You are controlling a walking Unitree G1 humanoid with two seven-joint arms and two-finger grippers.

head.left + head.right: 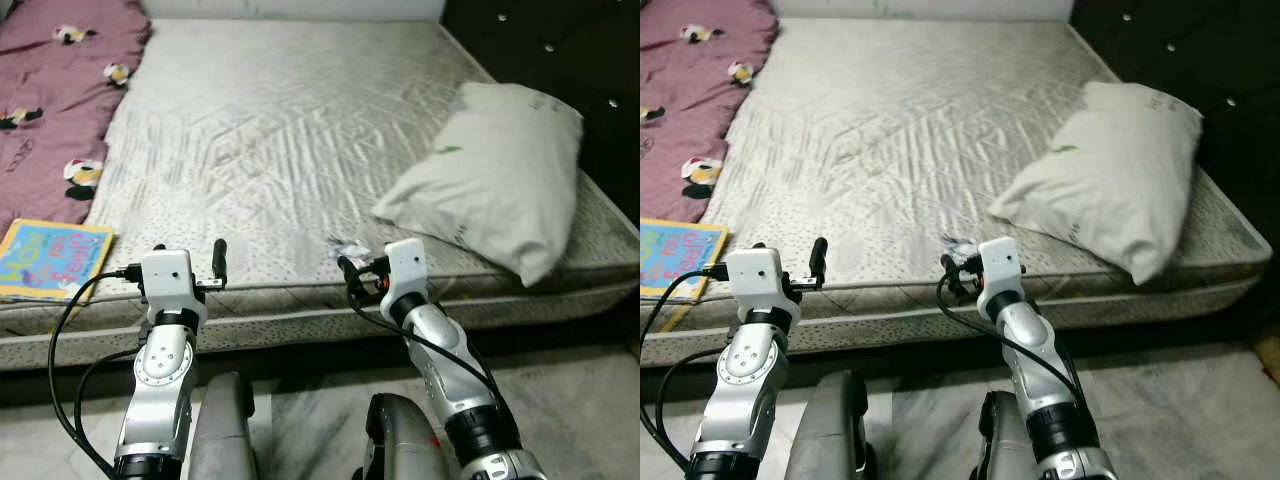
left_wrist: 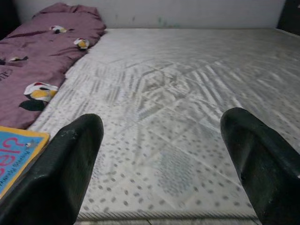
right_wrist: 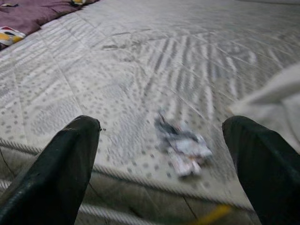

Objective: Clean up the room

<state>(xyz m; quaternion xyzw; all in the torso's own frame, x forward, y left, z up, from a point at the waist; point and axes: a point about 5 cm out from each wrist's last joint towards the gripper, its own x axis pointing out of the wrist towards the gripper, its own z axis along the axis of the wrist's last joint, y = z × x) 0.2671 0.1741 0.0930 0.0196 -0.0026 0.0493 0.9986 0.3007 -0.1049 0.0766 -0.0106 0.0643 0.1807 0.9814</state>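
Observation:
A small crumpled silvery wrapper (image 3: 183,147) lies on the bare grey mattress (image 1: 290,120), close to its front edge. My right gripper (image 3: 161,124) is open, held just short of that edge with the wrapper (image 1: 350,248) a little ahead of its fingers. Further left, my left gripper (image 1: 190,262) is open too, level with the mattress edge and empty. A colourful children's book (image 1: 50,258) rests on the mattress's front left corner, left of the left gripper (image 2: 161,122).
A white pillow (image 1: 495,185) leans at the right side of the bed against a dark padded headboard (image 1: 560,45). A purple blanket (image 1: 60,90) with a cartoon print is bunched along the far left. Marble floor (image 1: 570,400) lies below the bed.

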